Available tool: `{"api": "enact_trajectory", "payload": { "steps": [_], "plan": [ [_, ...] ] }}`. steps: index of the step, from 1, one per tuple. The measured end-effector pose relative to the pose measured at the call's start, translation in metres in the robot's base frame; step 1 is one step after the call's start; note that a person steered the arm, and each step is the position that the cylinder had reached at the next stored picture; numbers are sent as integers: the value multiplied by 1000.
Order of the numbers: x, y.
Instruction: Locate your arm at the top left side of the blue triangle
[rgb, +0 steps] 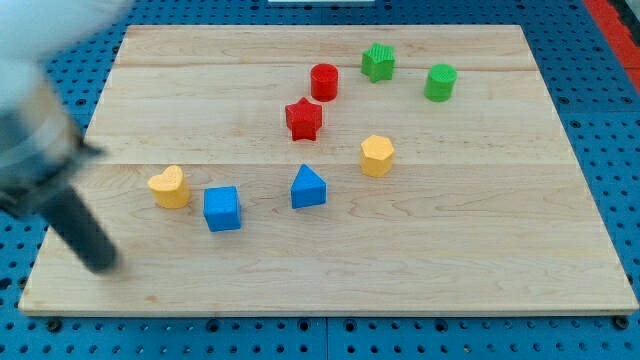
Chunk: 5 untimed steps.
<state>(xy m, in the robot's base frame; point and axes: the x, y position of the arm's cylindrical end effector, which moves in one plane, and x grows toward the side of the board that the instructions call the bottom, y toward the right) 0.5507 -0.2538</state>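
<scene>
The blue triangle (308, 187) lies near the middle of the wooden board (450, 260). My rod comes in blurred from the view's left, and my tip (101, 262) is moving near the board's lower left corner. It is far to the left of and below the blue triangle, beyond the blue cube (222, 208) and the yellow heart (170, 186).
A red star (303, 118) and a red cylinder (324, 81) lie above the triangle. A yellow hexagon (377, 155) lies to its upper right. A green star-like block (378, 62) and a green cylinder (440, 82) lie near the top right.
</scene>
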Motion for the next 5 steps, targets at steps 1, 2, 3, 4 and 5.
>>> {"api": "enact_trajectory", "payload": {
  "steps": [1,2,3,4,5],
  "plan": [
    [-69,-39],
    [-109,44],
    [-107,133],
    [-97,199],
    [-79,202]
  ]
}}
